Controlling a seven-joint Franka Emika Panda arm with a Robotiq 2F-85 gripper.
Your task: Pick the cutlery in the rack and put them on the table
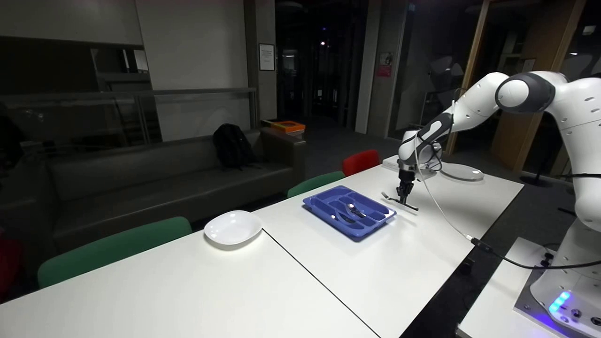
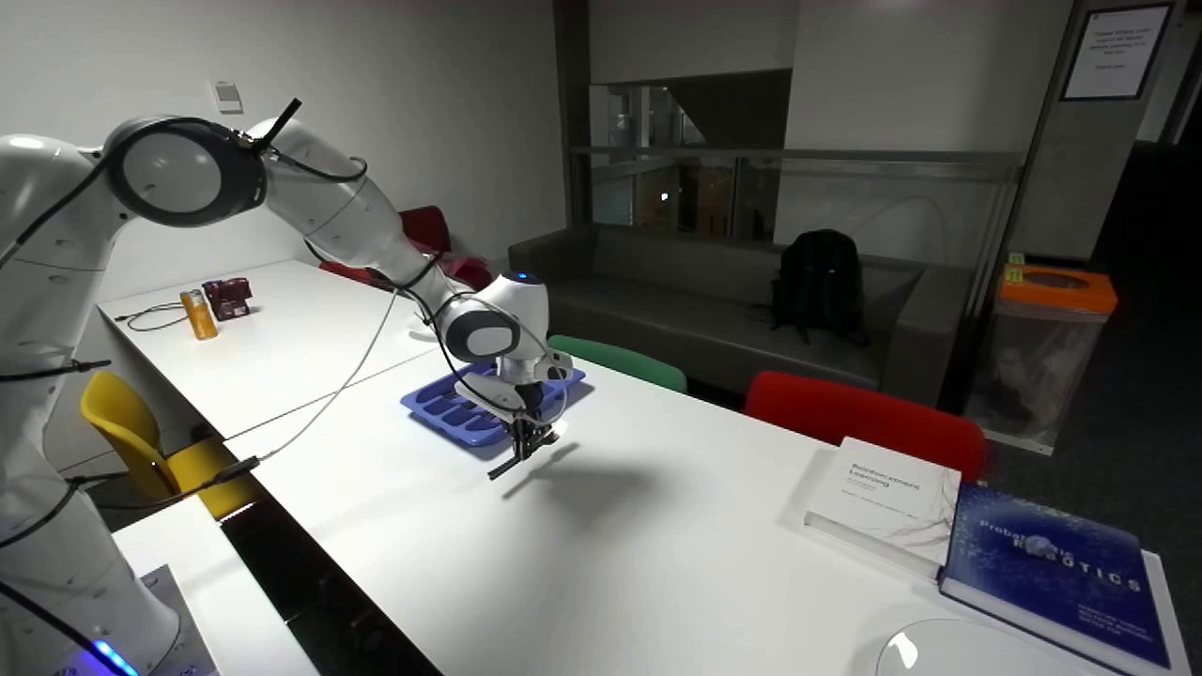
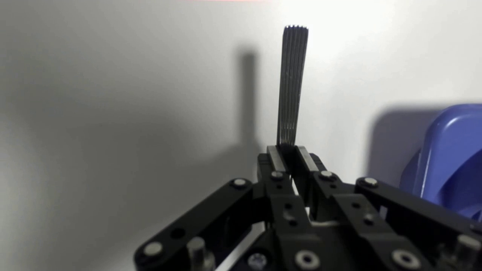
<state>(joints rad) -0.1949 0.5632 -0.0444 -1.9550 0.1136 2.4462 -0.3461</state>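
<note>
Off the rack's (image 1: 328, 217) corner, the gripper (image 3: 288, 152) clamps a utensil (image 3: 292, 82) — the wrist view shows its handle (image 3: 290, 99), an exterior view seemingly tines (image 1: 385, 195).

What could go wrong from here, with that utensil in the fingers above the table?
First, the utensil hangs above the table, apart from its shadow, so opening the fingers now might let it drop and bounce. Second, it sticks out past the fingers both ways, so it could pivot if one end touches down early. Third, the blue rack sits close by; a sideways swing might knock it.
</note>
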